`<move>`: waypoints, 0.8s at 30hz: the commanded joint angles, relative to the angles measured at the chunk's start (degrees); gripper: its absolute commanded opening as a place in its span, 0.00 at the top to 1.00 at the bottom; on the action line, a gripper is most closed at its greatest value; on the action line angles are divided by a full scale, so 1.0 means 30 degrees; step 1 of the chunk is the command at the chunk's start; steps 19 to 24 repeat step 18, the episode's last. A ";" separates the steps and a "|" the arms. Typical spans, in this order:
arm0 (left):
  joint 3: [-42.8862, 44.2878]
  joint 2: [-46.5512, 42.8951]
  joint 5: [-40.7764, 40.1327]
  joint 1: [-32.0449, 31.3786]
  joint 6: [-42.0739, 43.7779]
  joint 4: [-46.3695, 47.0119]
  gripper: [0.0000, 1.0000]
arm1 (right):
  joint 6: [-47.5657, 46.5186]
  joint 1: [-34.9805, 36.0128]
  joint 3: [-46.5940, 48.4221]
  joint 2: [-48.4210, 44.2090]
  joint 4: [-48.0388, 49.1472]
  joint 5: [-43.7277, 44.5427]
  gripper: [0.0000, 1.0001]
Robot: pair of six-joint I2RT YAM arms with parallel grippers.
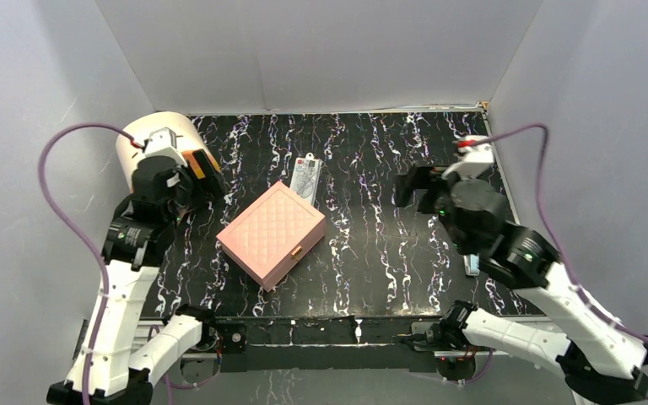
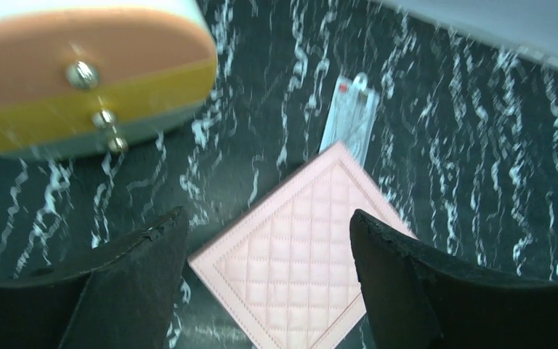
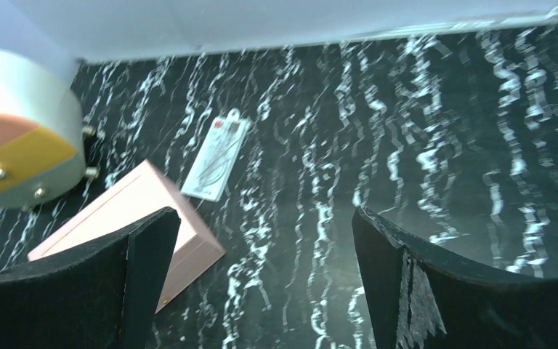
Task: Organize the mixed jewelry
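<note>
Currently: pink box (image 1: 272, 234) closed, lid down, clasp facing the near edge, near mid-table (image 1: 371, 253). Clear packet (image 1: 305, 179) flat just behind the box, apparently touching its far corner; contents too small to identify, probably a chain. Second small packet (image 1: 472, 264) partly hidden under the right arm. Round case (image 1: 148, 139) at far left, upright, drawer knobs showing in the wrist views.

Left gripper (image 2: 269, 254): fingers spread wide, nothing between them, raised beside the round case. Right gripper (image 3: 261, 269): likewise spread and empty, raised over bare table right of centre, aimed toward box and packet.

Step in hand: not settled. Closed box with packets outside fits either a stage before loading or a pause between items; box contents not visible.

Next move, whichever applies: fine pinch needed for the flat packet, edge-on, since little height to grip. Lid access calls for one finger at the clasp side, other arm clear of the hinge path.
</note>
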 commanded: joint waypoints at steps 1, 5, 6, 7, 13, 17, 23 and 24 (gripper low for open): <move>0.3041 -0.1020 -0.2264 -0.0122 0.1920 -0.0630 0.21 | -0.2524 -0.0017 0.1532 -0.1840 -0.1736 0.3229 0.01; 0.4477 -0.2125 -0.3548 -0.0122 0.1996 -0.1341 0.21 | -0.2830 -0.0020 0.2710 -0.2926 -0.2527 0.3649 0.01; 0.4615 -0.2482 -0.3564 -0.0122 0.1974 -0.1340 0.21 | -0.2833 0.0005 0.2961 -0.3035 -0.2764 0.3792 0.01; 0.4827 -0.2743 -0.3467 -0.0122 0.1942 -0.1340 0.21 | -0.2895 0.0009 0.3187 -0.3137 -0.2937 0.3890 0.01; 0.5879 -0.4008 -0.3685 -0.0122 0.2186 -0.1966 0.21 | -0.2954 0.0000 0.3918 -0.4015 -0.2951 0.3721 0.01; 0.6436 -0.4199 -0.4892 -0.0120 0.2175 -0.2928 0.21 | -0.2599 -0.0009 0.3411 -0.4464 -0.2797 0.3998 0.01; 0.6438 -0.4232 -0.5116 -0.0122 0.2209 -0.2974 0.21 | -0.2361 -0.0001 0.3338 -0.4458 -0.2966 0.4165 0.01; 0.6438 -0.4232 -0.5116 -0.0122 0.2209 -0.2974 0.21 | -0.2361 -0.0001 0.3338 -0.4458 -0.2966 0.4165 0.01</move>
